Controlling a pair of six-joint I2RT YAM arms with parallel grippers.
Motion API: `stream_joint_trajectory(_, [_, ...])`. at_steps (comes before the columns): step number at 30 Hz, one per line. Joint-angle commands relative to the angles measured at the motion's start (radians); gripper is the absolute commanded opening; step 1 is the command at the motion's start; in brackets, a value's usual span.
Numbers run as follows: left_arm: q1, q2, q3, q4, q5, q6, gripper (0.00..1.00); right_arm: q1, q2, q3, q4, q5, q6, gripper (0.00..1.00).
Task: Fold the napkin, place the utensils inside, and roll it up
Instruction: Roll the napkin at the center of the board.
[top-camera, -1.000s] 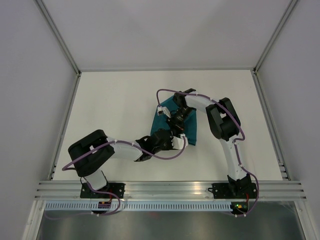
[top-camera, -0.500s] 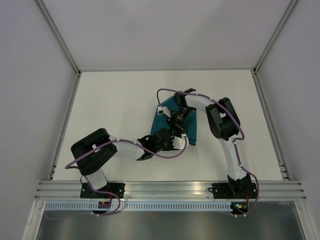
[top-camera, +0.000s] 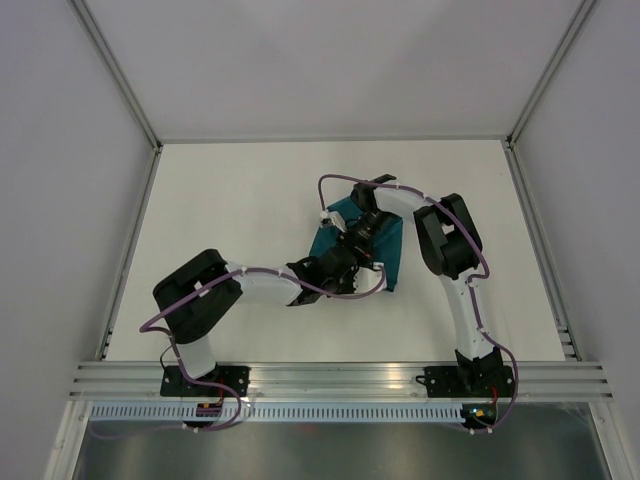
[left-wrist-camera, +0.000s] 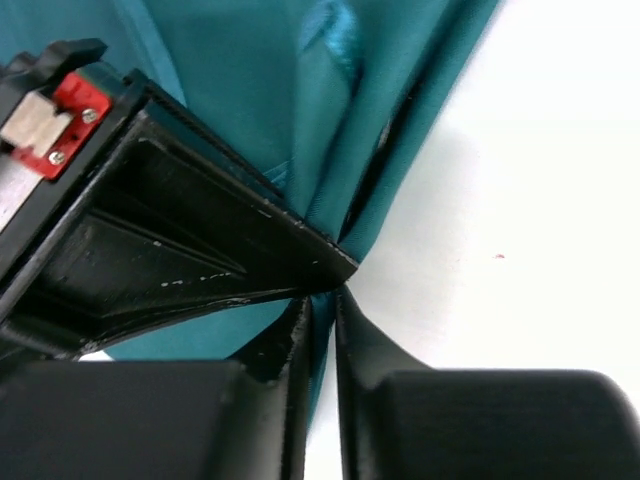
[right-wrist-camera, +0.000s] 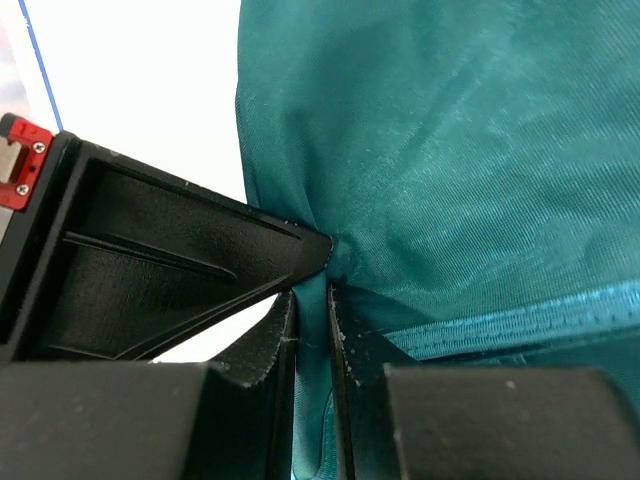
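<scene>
1. A white tabletop (top-camera: 230, 200) boxed in by pale walls (top-camera: 300, 60) carries the cloth at its middle; no knife shows in any view.
2. The left jaws are clenched on a thin fold of the napkin (top-camera: 392, 265), with teal cloth sandwiched between the tips.
3. The right jaws are pinched on a gather of the same napkin, just beyond the left pair.
4. From both grips the napkin spreads away from the bases and rightward. The arms hide its outline, so I cannot tell its long axis.
5. The left arm (top-camera: 255, 288) reaches in from the near left and the right arm (top-camera: 450, 245) bends over from the right; the left is nearer the front edge.
6. No writing is readable; the red block (left-wrist-camera: 75, 110) beside the left jaws is blank.
</scene>
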Motion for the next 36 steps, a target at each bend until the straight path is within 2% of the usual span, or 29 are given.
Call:
stream_joint_trajectory(1, [0.013,0.049,0.062,-0.096,0.053,-0.033,0.12,0.015,0.075,-0.019,0.074,0.145,-0.062,0.04])
stream_joint_trajectory(2, [0.013,0.059,0.083,-0.128,0.054,-0.044,0.07,0.015,0.074,-0.021,0.077,0.145,-0.061,0.04])
stream_joint_trajectory(4, [0.013,0.065,0.105,-0.174,0.054,-0.058,0.02,0.013,0.069,-0.024,0.092,0.15,-0.047,0.05])
stream_joint_trajectory(6, [0.013,0.071,0.126,-0.206,0.057,-0.076,0.02,0.01,0.043,-0.042,0.116,0.156,-0.03,0.08])
stream_joint_trajectory(7, [0.013,0.071,0.129,-0.213,0.059,-0.083,0.02,0.005,0.031,-0.05,0.138,0.156,-0.025,0.11])
stream_joint_trajectory(8, [0.015,0.069,0.134,-0.22,0.062,-0.098,0.02,0.002,0.016,-0.066,0.149,0.156,-0.013,0.19])
stream_joint_trajectory(10, [0.015,0.072,0.139,-0.233,0.07,-0.112,0.02,-0.014,-0.032,-0.082,0.178,0.145,0.001,0.27])
stream_joint_trajectory(11, [0.016,0.074,0.149,-0.239,0.07,-0.127,0.02,-0.019,-0.064,-0.089,0.178,0.139,-0.001,0.34])
stream_joint_trajectory(14, [0.02,0.083,0.168,-0.265,0.102,-0.153,0.02,-0.048,-0.11,-0.102,0.196,0.125,0.013,0.45])
stream_joint_trajectory(17, [0.024,0.091,0.185,-0.282,0.129,-0.176,0.02,-0.082,-0.168,-0.113,0.222,0.121,0.042,0.5])
stream_joint_trajectory(21, [0.032,0.099,0.195,-0.288,0.168,-0.199,0.02,-0.131,-0.198,-0.117,0.235,0.101,0.073,0.54])
stream_joint_trajectory(29, [0.061,0.128,0.229,-0.332,0.25,-0.248,0.02,-0.266,-0.274,-0.172,0.319,0.053,0.142,0.54])
stream_joint_trajectory(35, [0.136,0.171,0.29,-0.423,0.408,-0.285,0.02,-0.406,-0.363,-0.252,0.417,-0.031,0.14,0.52])
stream_joint_trajectory(36, [0.145,0.186,0.298,-0.433,0.444,-0.288,0.02,-0.43,-0.383,-0.275,0.475,-0.034,0.148,0.52])
